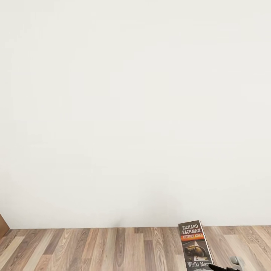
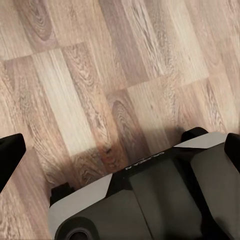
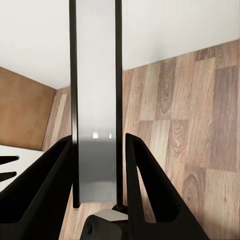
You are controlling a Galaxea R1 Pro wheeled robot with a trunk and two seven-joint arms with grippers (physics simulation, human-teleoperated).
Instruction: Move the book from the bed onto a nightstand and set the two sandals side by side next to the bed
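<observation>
While clamped: dark, orange-banded book.

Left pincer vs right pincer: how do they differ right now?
The right pincer is shut on the book, held upright by its edge; the left pincer is open and holds nothing. The right faces the white wall; the left points down at the wood-plank floor. Both have black fingers.

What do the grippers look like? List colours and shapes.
Right gripper: two matte black fingers, wide at the root and tapering to narrow tips, on a light grey mount. Left gripper: its fingers are black too, with blunt, squared tips.
</observation>
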